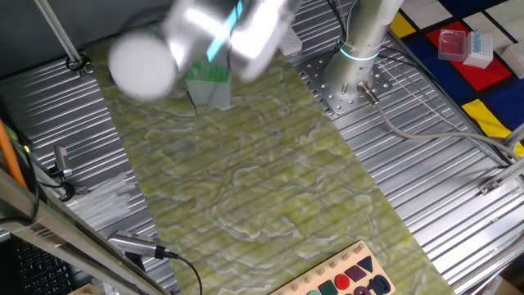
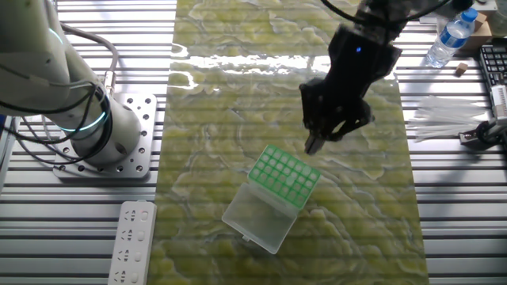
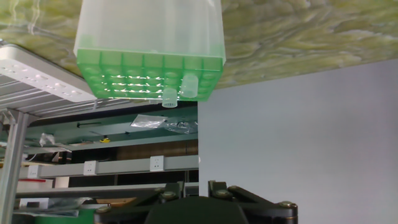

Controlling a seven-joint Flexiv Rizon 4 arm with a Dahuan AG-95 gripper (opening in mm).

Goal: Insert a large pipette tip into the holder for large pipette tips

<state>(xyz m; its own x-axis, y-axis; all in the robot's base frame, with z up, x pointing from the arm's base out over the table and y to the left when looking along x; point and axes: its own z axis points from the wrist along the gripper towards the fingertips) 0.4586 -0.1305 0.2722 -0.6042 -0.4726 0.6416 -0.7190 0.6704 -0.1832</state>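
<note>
We hang our gripper (image 2: 315,145) just beside the holder for large pipette tips (image 2: 284,176); two tips (image 3: 169,97) already stand in its grid ahead of us; whether our fingers are apart, we cannot tell.

Glossy yellow-green marbled mat (image 2: 238,103), catching white glare at upper centre of the other fixed view. Ribbed bare-metal tabletop (image 1: 426,188) either side, dull silver sheen. Holder (image 2: 283,176) of green plastic grid over frosted translucent plastic walls, hinged lid (image 2: 257,218) of the same milky plastic. Two clear plastic tips (image 3: 179,89) seated in the grid in the hand view. Gripper (image 2: 315,142) of matt black casing. Arm (image 2: 47,55) in smooth satin grey-white shell, on a drilled metal base plate (image 2: 131,131). White matt plastic power strip (image 2: 131,241) at lower left. Clear plastic bottle (image 2: 450,38) at upper right.
</note>
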